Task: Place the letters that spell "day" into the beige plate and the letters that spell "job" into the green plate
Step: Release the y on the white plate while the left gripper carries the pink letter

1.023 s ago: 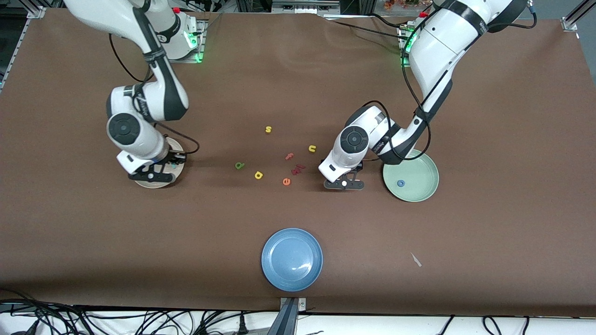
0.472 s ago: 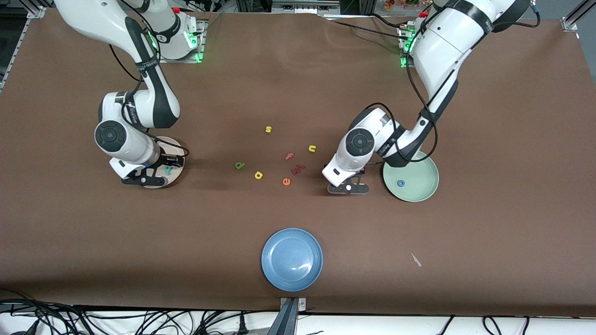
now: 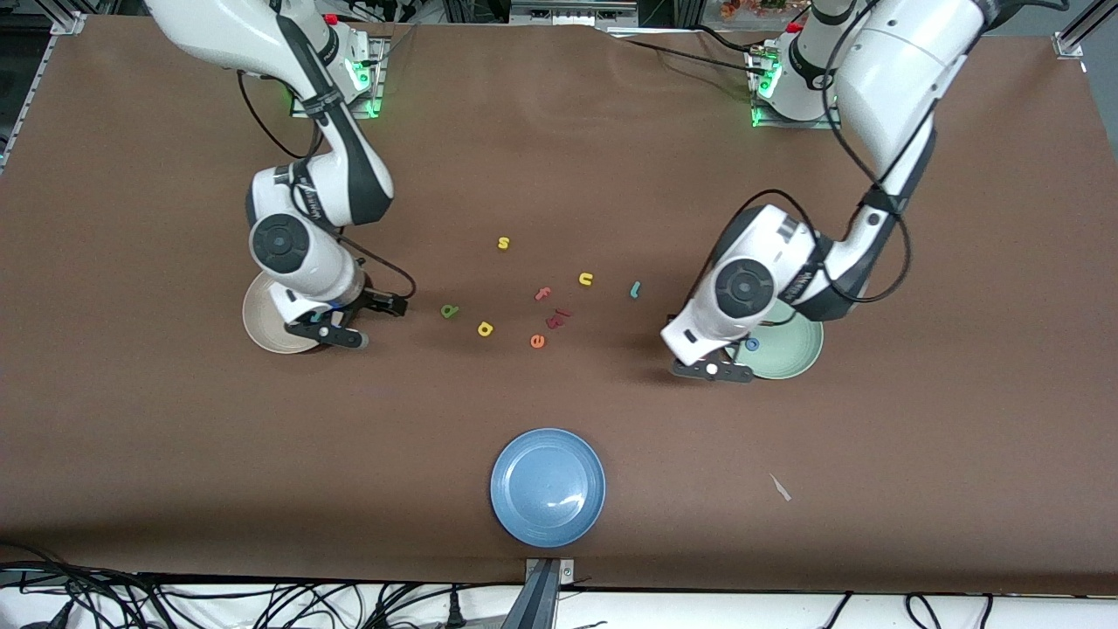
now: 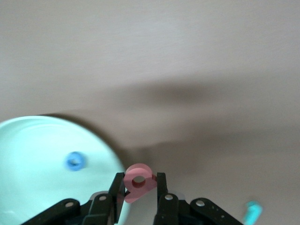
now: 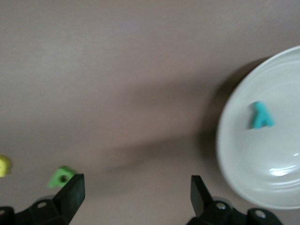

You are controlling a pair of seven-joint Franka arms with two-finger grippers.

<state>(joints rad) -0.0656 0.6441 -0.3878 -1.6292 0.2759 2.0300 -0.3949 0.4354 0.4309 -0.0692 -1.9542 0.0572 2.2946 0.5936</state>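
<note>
Left tool (image 4: 139, 187) is clamped on the salmon-red "b" (image 4: 138, 182), held up at the rim of the green plate (image 3: 797, 358) on the side toward the scattered letters. Inside that plate lies the blue "o" (image 3: 752, 344). The teal "j" (image 3: 635, 289) rests on the surface (image 3: 559, 157) a little way from this tool, toward the table's middle.

Right tool (image 5: 136, 187) hangs with its fingers wide apart and nothing between them, over bare surface just beside the beige plate (image 3: 266, 323). The teal "y" (image 5: 260, 116) lies in that plate (seen clearly only in the right wrist view). The green "d" (image 3: 449, 310) sits on the surface close to this tool, with the yellow "a" (image 3: 485, 328) just past it.

Between the two tools lie the remaining letters: a yellow "s" (image 3: 503, 243), a yellow "u" (image 3: 585, 279), a pink "f" (image 3: 543, 293), an orange "e" (image 3: 537, 341) and a dark red piece (image 3: 557, 318). A blue plate (image 3: 548, 487) stands well apart from both tools, nearest the front camera.
</note>
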